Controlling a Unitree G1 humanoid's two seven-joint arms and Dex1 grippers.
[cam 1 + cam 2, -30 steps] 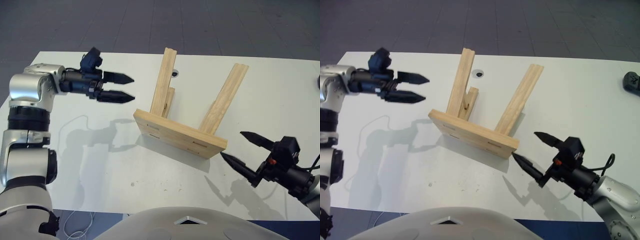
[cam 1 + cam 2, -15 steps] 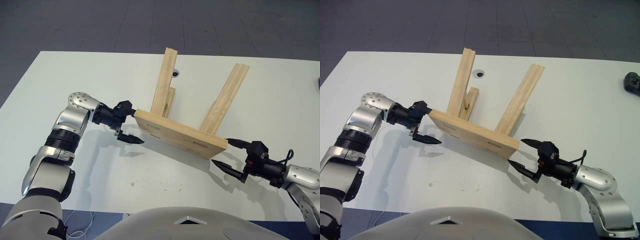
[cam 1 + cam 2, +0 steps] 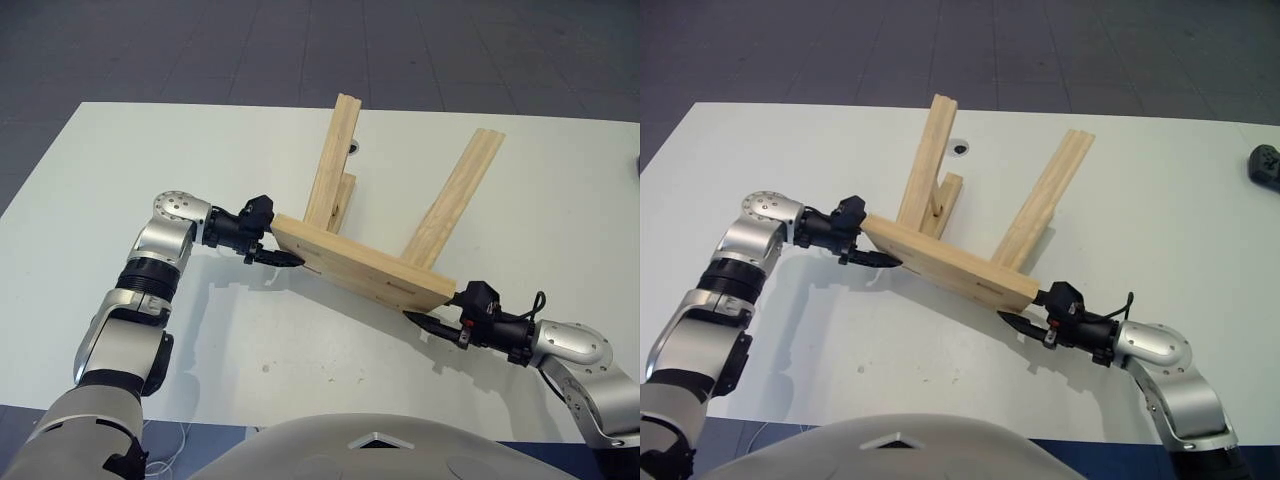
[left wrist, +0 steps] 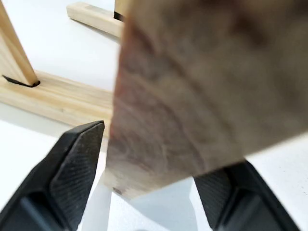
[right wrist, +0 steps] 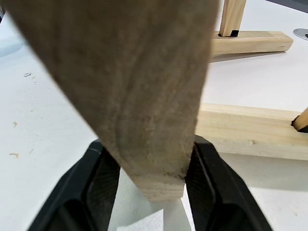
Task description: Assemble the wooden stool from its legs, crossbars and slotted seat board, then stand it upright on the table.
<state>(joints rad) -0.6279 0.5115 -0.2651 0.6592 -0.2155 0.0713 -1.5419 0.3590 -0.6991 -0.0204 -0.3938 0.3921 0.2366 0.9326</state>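
My white counter (image 3: 200, 340) has a small round hole (image 3: 959, 149) far-centre and a dark device (image 3: 1264, 165) at its right edge.

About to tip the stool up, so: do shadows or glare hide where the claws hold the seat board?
Left eye view: no glare; the seat board throws a soft shadow on the table, yet left claw and right claw show plainly at its ends. Left wrist view: board end shaded between the fingers. Right wrist view: likewise.

We see pale, bare wood with visible grain on the seat board (image 3: 370, 272) and legs (image 3: 333, 160) (matt, unvarnished), a smooth white tabletop (image 3: 150, 150), and finely textured black pads (image 4: 77, 159) on the left claw (image 3: 283, 253).
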